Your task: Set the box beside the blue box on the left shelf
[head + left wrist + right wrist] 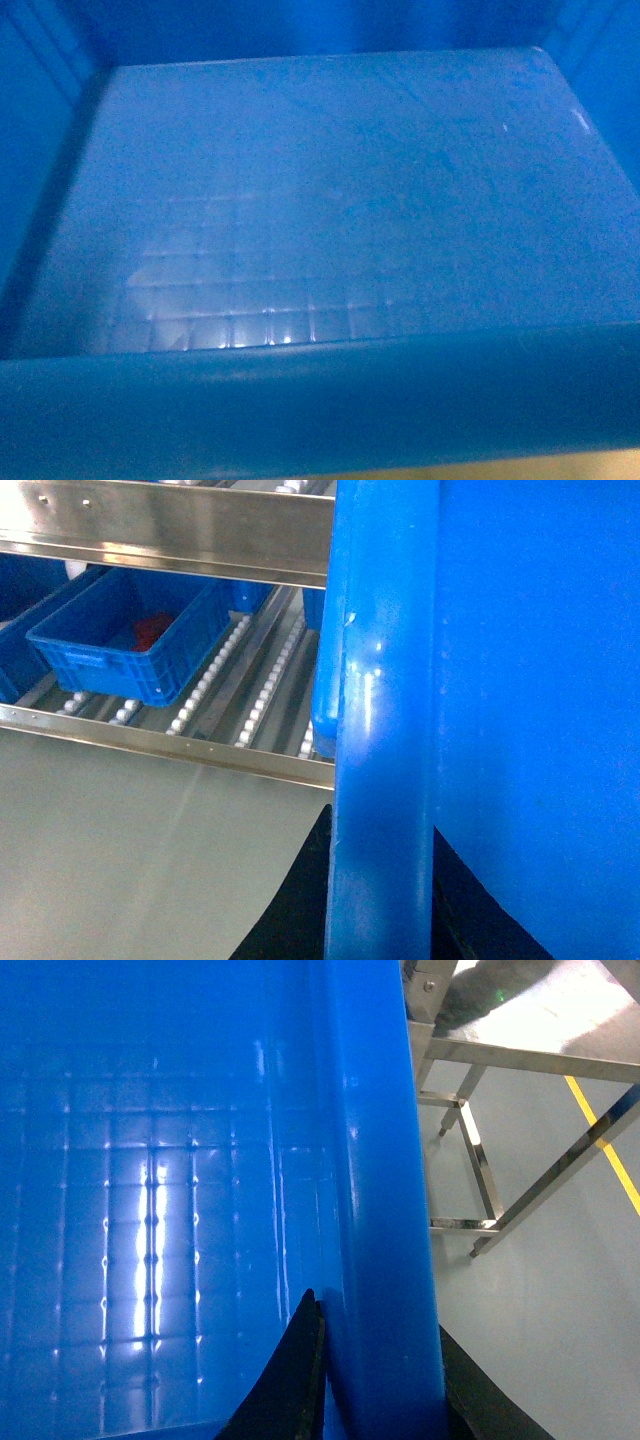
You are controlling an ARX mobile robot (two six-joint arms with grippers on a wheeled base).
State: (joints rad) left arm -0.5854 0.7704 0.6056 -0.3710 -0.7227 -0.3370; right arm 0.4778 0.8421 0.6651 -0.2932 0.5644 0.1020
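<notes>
Across the head view, the box is filling the frame, carried. Right fingers are clamping its rim; left fingers' state I cannot tell. Left shelf lying ahead, small blue box sitting there; placement remaining.

Bright-blue box (empty, gridded floor), before roller shelf

The box is filling my head view, hiding both my grippers and the shelf. Its rim is covering my left fingers toward six o'clock. A red item in the smaller crate at ten o'clock is staying too small to identify.
</notes>
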